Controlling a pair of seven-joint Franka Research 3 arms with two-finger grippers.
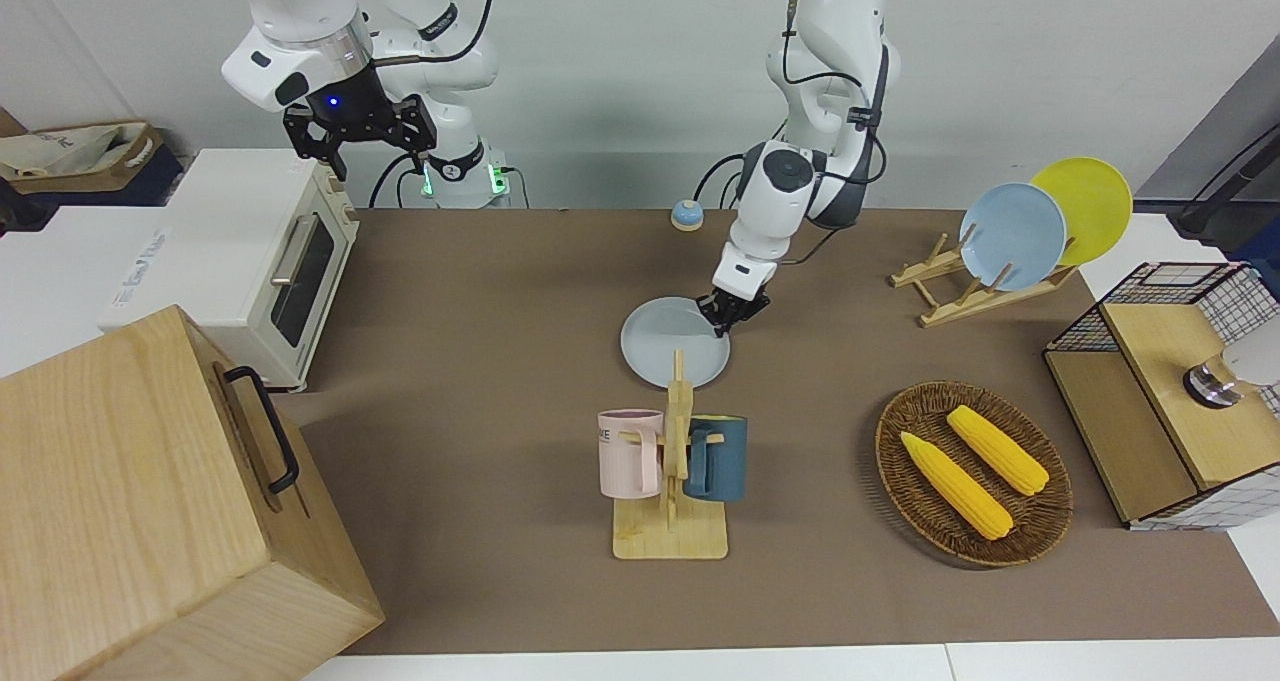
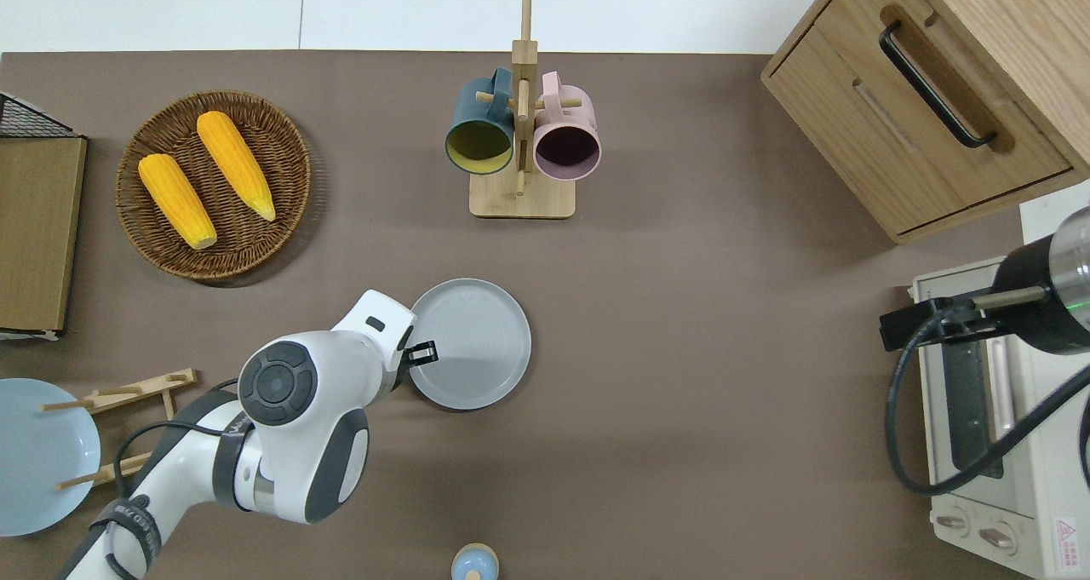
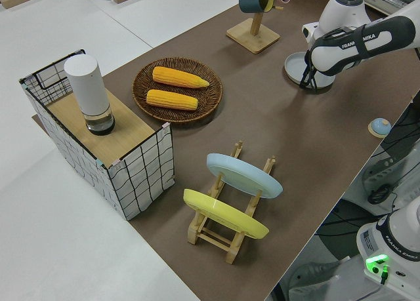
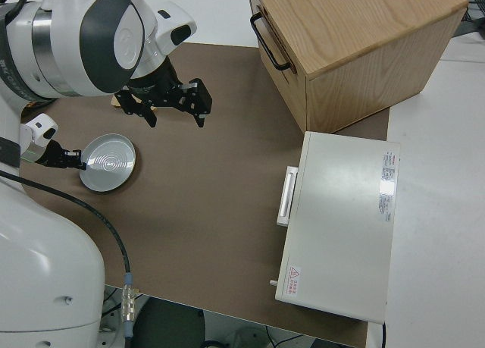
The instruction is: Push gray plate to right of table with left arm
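Observation:
The gray plate [image 1: 670, 349] [image 2: 473, 341] [image 3: 296, 66] [image 4: 108, 163] lies flat near the middle of the brown table [image 1: 470, 391], a little nearer to the robots than the mug rack. My left gripper [image 1: 727, 321] [image 2: 422, 353] [image 4: 64, 159] is low at the plate's rim, on the side toward the left arm's end of the table. Its fingers look shut and touch the rim. The right arm is parked with its gripper [image 1: 378, 159] [image 4: 176, 119] open and empty.
A wooden mug rack [image 1: 672, 481] [image 2: 521, 137] holds two mugs. A wicker basket [image 1: 1040, 521] holds two corn cobs. A plate rack [image 1: 960, 296] carries a sky-blue and a yellow plate. A toaster oven [image 1: 250, 251], a wooden drawer box [image 1: 150, 501] and a small bell [image 1: 686, 214] are also here.

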